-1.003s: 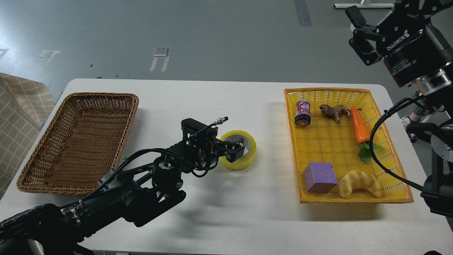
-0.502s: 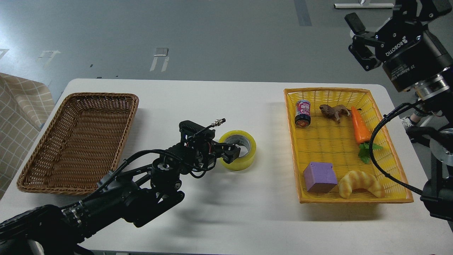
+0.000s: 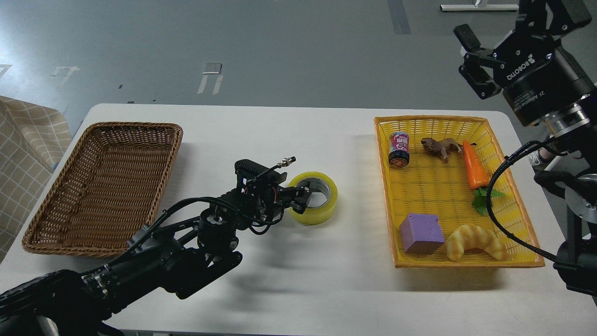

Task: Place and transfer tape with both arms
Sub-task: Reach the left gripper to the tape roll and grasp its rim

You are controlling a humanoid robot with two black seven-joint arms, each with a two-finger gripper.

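The tape (image 3: pixel 322 211), a yellow roll with a grey-brown core, lies flat on the white table (image 3: pixel 298 280) near its middle. My left gripper (image 3: pixel 302 196) reaches in from the lower left and sits at the roll's left rim, its dark fingertips over the rim and the edge of the core. I cannot make out whether they are closed on the rim. My right gripper (image 3: pixel 470 57) is raised high at the upper right, beyond the yellow basket, open and empty.
A brown wicker basket (image 3: pixel 56 233) stands at the table's left. A yellow basket (image 3: pixel 382 186) at the right holds a can (image 3: pixel 399 149), a toy lion (image 3: pixel 440 147), a carrot (image 3: pixel 474 165), a purple cube (image 3: pixel 421 232) and a croissant (image 3: pixel 475 241).
My left gripper has drawn back leftward from over the tape's core to its left rim. The tape has not moved. My right gripper has shifted slightly at the upper right.
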